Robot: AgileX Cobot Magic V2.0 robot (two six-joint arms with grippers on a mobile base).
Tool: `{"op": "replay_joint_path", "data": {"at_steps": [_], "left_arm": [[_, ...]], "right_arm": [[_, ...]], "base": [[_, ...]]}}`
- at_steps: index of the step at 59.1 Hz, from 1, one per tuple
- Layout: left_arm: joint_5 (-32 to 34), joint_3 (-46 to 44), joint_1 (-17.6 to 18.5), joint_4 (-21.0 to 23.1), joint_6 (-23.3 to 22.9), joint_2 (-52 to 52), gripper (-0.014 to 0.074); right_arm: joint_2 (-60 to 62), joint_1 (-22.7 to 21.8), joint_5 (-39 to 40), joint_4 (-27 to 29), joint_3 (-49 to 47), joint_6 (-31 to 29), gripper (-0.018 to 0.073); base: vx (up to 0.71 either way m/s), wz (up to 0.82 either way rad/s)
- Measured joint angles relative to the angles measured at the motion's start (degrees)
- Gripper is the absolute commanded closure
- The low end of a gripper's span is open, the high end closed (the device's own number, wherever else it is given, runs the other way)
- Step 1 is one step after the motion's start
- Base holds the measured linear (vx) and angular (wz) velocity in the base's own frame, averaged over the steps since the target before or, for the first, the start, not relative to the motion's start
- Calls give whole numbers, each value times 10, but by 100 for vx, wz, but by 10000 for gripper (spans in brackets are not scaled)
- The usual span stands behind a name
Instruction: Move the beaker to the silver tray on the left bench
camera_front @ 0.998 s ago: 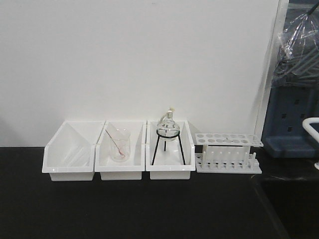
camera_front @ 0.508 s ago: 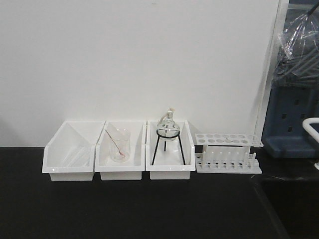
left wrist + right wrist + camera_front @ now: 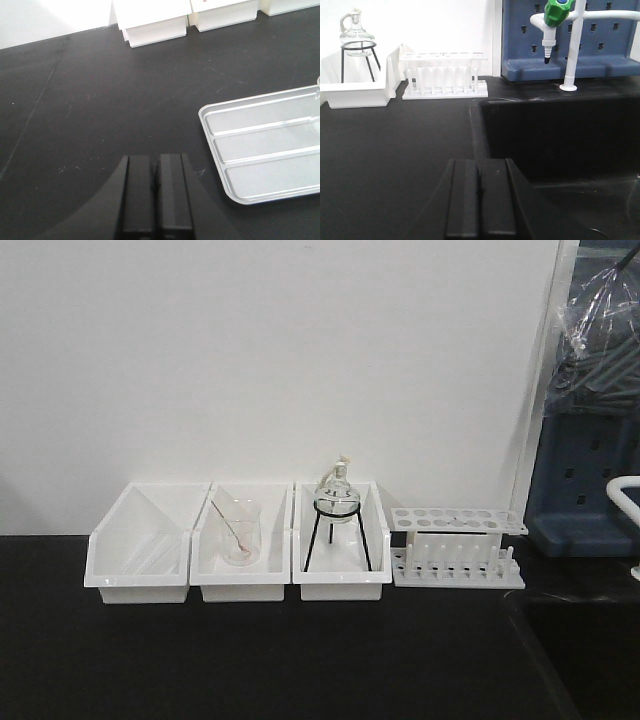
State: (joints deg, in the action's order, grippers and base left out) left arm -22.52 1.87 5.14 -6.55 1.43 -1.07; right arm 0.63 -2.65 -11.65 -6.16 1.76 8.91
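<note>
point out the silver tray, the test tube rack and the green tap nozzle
silver tray [image 3: 260,172], left wrist view, bare floor of the near compartment
test tube rack [image 3: 442,75], right wrist view, front face of the white rack
green tap nozzle [image 3: 555,12], right wrist view, green body above the spout

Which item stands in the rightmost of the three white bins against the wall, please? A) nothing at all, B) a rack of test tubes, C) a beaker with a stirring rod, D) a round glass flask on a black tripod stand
D: the front view shows the round glass flask sitting on a black tripod stand inside the rightmost white bin.
</note>
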Motion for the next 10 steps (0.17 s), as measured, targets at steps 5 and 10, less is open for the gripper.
{"op": "replay_joint_path", "data": {"at_steps": [5, 10], "left_arm": [[0, 0, 0, 0, 0, 0, 595], [0, 0, 0, 0, 0, 0, 595]], "right_arm": [[0, 0, 0, -1, 0, 0, 571], [0, 0, 0, -1, 0, 0, 571]], "base": [[0, 0], [0, 0]]}}
